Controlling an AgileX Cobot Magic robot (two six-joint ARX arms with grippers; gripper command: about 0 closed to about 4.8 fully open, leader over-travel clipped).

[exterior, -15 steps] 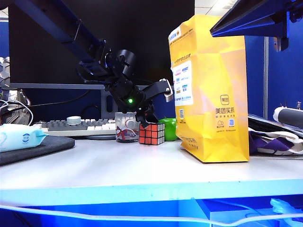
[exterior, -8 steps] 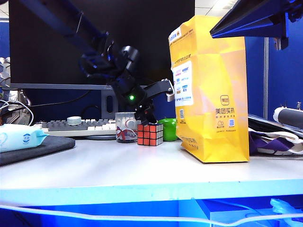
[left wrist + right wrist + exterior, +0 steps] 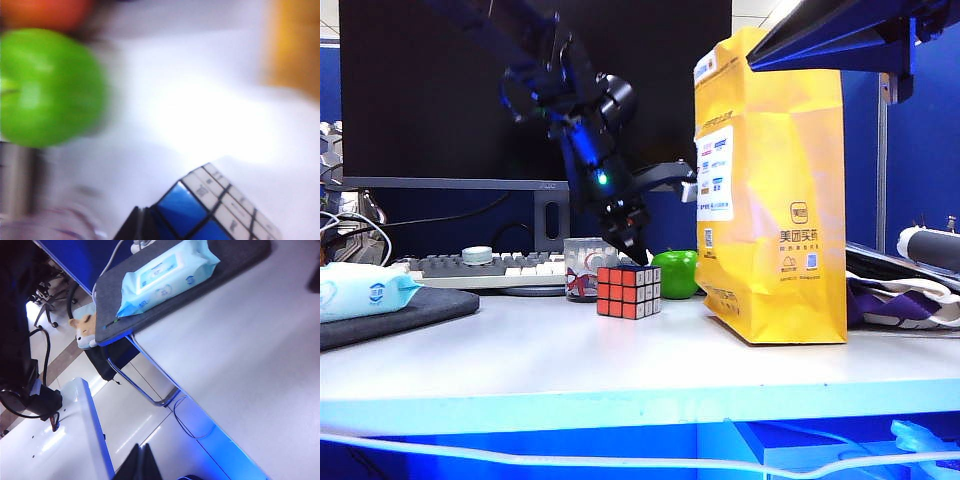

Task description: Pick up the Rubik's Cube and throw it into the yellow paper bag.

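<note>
The Rubik's Cube (image 3: pixel 628 291) stands on the white table in front of the glass cup, showing red and white faces. In the left wrist view the Rubik's Cube (image 3: pixel 220 212) shows blue and white faces. My left gripper (image 3: pixel 633 252) points down at the cube's top back edge, and my left gripper (image 3: pixel 140 214) is shut with nothing between its fingers, its tips right beside the cube's corner. The yellow paper bag (image 3: pixel 775 190) stands upright to the right of the cube. My right gripper (image 3: pixel 141 452) is shut and empty, off the table's edge above the floor.
A green apple (image 3: pixel 675 272) sits behind the cube, between it and the bag; beside it stands a glass cup (image 3: pixel 584 268). A keyboard (image 3: pixel 490 266) and a monitor are at the back. A wet-wipes pack (image 3: pixel 360 290) lies on a dark pad at the left. Striped cloth (image 3: pixel 900 300) lies right of the bag.
My left arm has moved sideways and turned so the shut gripper points steeply down. The cube has slid a little to the left and turned. The bag's upper part has shifted right.
</note>
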